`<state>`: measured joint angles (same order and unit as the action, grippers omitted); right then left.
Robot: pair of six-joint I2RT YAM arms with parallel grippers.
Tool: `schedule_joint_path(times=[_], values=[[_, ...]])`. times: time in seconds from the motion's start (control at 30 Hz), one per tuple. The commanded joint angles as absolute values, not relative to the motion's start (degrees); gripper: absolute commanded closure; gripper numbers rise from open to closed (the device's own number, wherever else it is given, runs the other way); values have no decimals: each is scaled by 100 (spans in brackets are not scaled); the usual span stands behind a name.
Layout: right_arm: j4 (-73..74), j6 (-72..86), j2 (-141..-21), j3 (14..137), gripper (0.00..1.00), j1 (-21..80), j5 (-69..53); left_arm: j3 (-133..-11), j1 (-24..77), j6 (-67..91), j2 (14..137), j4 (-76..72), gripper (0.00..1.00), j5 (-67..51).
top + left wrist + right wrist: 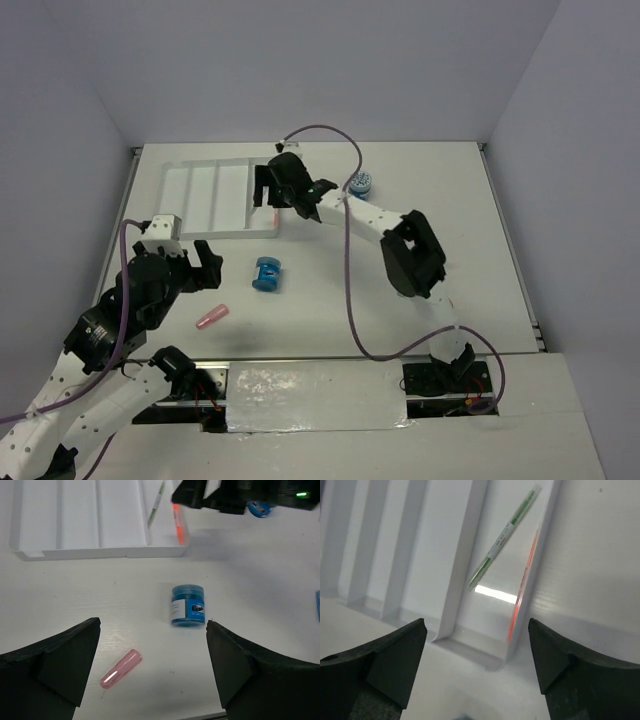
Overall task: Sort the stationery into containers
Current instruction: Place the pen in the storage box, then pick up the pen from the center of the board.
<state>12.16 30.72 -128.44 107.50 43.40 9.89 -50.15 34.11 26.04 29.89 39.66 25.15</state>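
Note:
The white tray [190, 195] has four long compartments. In its rightmost one a grey-green pen [505, 537] lies at a slant, and an orange pen [522, 587] rests along the right wall. My right gripper [265, 195] hovers above that compartment's near end, open [477, 630] and holding nothing. A blue jar [268, 273] lies on the table below the tray, and a pink stubby piece [212, 319] lies nearer to me. My left gripper [190, 252] hangs open [152, 630] above the table, with the pink piece [121, 668] and the jar [188, 605] between and ahead of its fingers.
A second blue round item [362, 184] sits right of the tray, behind the right arm [400, 240]. A blue edge [318, 605] shows at the left wrist view's right border. A purple cable [350, 290] loops over the table. Grey tape [310, 395] covers the near edge.

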Motion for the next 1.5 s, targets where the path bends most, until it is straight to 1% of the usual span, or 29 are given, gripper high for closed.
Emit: schedule_joint_path(times=[0.0,0.03,0.13,0.17,0.2,0.27,0.33,0.4,0.47,0.67,0.8,0.97,1.1,1.27,1.47], values=[[1175,2822,-10817,10294,2,4648,1370,-5203,3401,2891,2971,4191,1,3312],[1308,2778,-10523,10188,0,4702,1406,-5238,3401,3031,2988,4262,1,3583],[1809,2672,-9354,9792,0,5027,1406,-5308,3401,3225,3050,4446,1,3866],[1871,2620,-8803,9669,0,5106,1406,-5335,3393,3278,3076,4499,1,4033],[1959,2610,-8528,9442,0,5202,1380,-5352,3393,3339,3154,4552,1,4112],[1995,2689,-7844,9195,0,5370,1179,-5449,3393,3480,3243,4710,1,4297],[1908,2847,-7255,8887,0,5414,644,-5545,3384,3577,3410,4807,1,4359],[1733,2857,-6954,8684,0,5440,153,-5625,3384,3682,3585,4817,1,4290],[1723,2778,-6707,8727,0,5484,27,-5643,3384,3709,3682,4633,1,4149],[2320,2435,-6793,9263,0,5484,123,-5538,3375,4244,4042,4447,1,3973],[2505,2321,-6882,9457,0,5493,-139,-5108,3375,5069,4350,4648,1,3956],[2197,2355,-6671,9158,0,5493,-395,-4686,3375,5923,4790,4983,1,3744],[2311,2426,-6715,9316,0,5493,-545,-3895,3340,6170,4895,4738,1,3551],[1934,2505,-6249,8763,0,5484,-764,-3262,3006,6644,5045,4377,1,3331],[2250,2549,-6530,9149,0,5484,-843,-3111,2593,7671,5466,4508,1,3016]])
